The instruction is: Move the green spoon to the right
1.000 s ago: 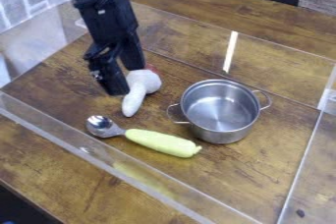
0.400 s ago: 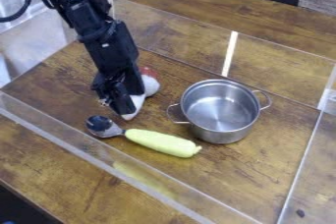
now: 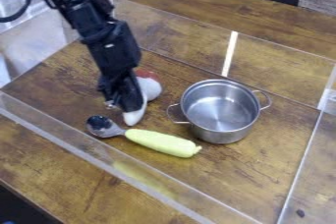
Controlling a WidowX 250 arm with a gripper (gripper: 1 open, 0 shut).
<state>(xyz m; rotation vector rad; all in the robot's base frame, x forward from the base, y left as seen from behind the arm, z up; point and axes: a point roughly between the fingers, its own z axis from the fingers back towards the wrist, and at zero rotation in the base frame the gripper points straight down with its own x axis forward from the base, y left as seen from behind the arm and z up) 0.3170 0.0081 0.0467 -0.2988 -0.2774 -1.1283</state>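
The green spoon (image 3: 147, 138) lies flat on the wooden table, its silver bowl (image 3: 101, 125) to the left and its thick yellow-green handle (image 3: 165, 143) pointing right. My gripper (image 3: 118, 99) points steeply down just behind the spoon's bowl. Its dark fingers are together, against the left side of a white mushroom-shaped toy (image 3: 141, 103). It looks shut, and I see nothing held between the fingers. The gripper is not touching the spoon, which lies a little in front of it.
A steel pot (image 3: 219, 110) stands to the right of the spoon and toy. A pale stick (image 3: 230, 51) lies behind the pot. Clear plastic walls (image 3: 79, 164) border the wooden table at the front and on both sides.
The arm has come down and slightly forward, from above the toy to right beside it. Its fingers have drawn together. Spoon and pot lie where they were.
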